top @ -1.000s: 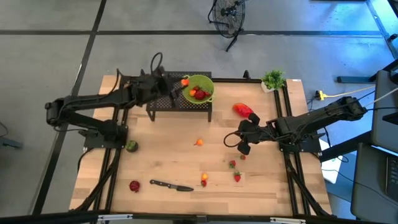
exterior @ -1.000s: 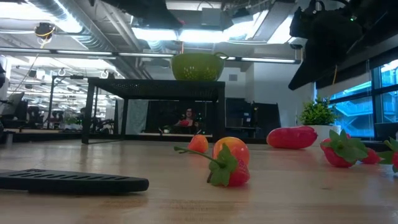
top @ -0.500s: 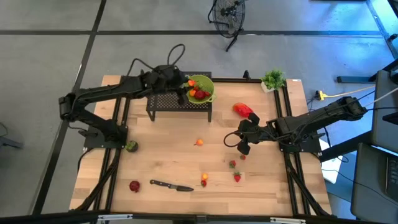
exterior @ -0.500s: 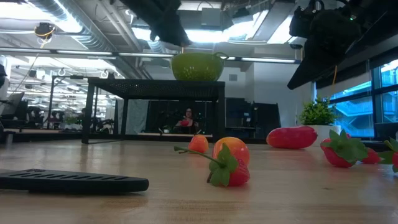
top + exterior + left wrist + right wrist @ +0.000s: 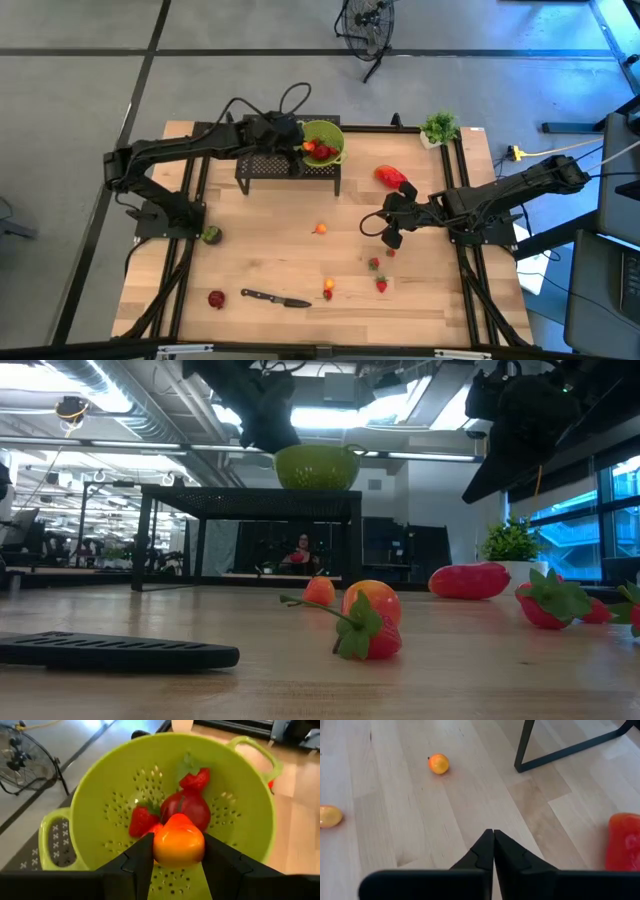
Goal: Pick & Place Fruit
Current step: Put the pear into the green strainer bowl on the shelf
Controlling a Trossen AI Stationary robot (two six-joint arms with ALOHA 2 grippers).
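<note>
My left gripper (image 5: 178, 854) hangs over the lime-green handled bowl (image 5: 110, 785) and is shut on an orange-yellow fruit (image 5: 178, 840). The bowl (image 5: 333, 129) stands on a black mesh stand (image 5: 285, 168) at the table's far edge and holds strawberries (image 5: 141, 820) and a round red piece (image 5: 192, 810). My right gripper (image 5: 386, 228) hovers shut above the table's right side, near the glossy red oblong fruit (image 5: 390, 177). Other loose fruit rests on the wood: a small orange one (image 5: 319, 228), strawberries (image 5: 375, 263), a dark green ball (image 5: 211, 235). My left gripper pinches the orange-yellow fruit between its two fingers (image 5: 142, 857), one on each side of the fruit's round body (image 5: 162, 845). The fruit is lifted clear, over the inside of the bowl and above the fruit lying in it.
A black-handled knife (image 5: 275, 298) lies near the table's near edge, with an orange-yellow fruit (image 5: 327, 289), a strawberry (image 5: 381, 285) and a red piece (image 5: 216, 298) beside it. A potted plant (image 5: 438, 128) stands at the far right corner. Bare wood lies in the middle.
My left arm has reached toward the table's right, carrying the orange-yellow fruit from beside the bowl's left rim to over the bowl. In the low view it has lowered to the bowl's upper left. The right arm has kept still.
</note>
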